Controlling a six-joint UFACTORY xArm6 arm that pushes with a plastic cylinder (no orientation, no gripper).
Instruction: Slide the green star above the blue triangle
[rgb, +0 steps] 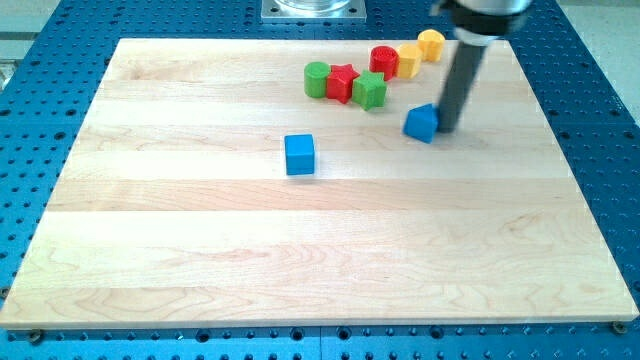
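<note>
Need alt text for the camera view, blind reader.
A dark rod's tip touches the right side of a blue triangular block on a light wooden board. A blue cube sits mid-board; green, red and yellow blocks cluster near the view's top.

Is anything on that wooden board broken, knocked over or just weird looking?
Nothing looks damaged or spilled. Six blocks crowd near the view's top, while the blue cube sits alone mid-board. My tip rests against the right side of the blue triangle, not beside the green star.
</note>
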